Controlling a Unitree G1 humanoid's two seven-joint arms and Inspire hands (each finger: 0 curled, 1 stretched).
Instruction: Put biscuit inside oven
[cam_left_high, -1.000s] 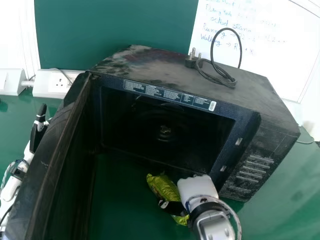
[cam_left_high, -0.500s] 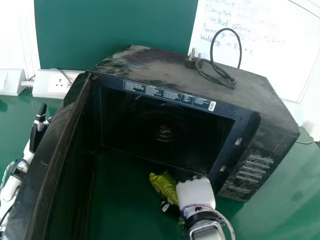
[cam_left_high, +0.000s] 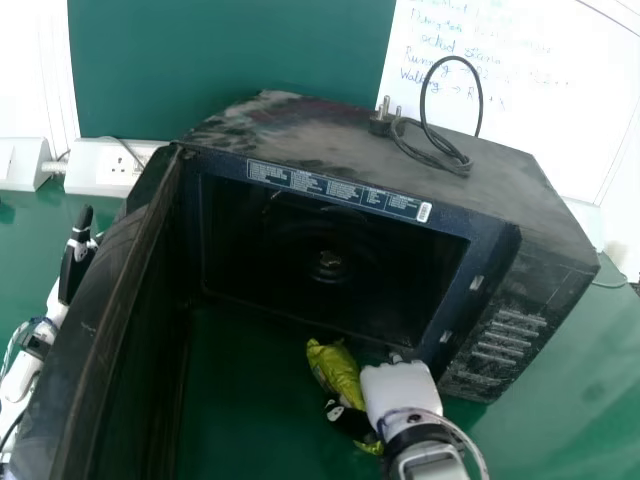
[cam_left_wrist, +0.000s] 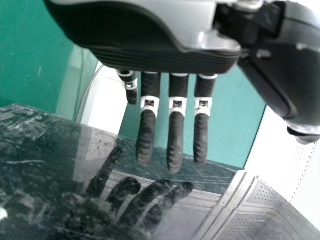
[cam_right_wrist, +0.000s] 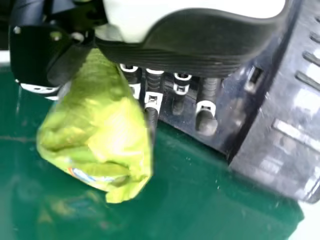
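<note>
In my head view, my right arm comes in from the bottom edge, its hand (cam_left_high: 398, 390) palm-down just in front of the open oven (cam_left_high: 492, 245), knuckles toward the opening. The biscuit packet (cam_left_high: 336, 370) is at its thumb side, outside the oven. My left hand (cam_left_high: 76, 262) is beyond the door (cam_left_high: 100, 320), fingers up.

From my left wrist, I see straight, relaxed fingers beside the door's glossy face.

From my right wrist, thumb and fingers grip the packet over the green table (cam_right_wrist: 200, 200).
</note>
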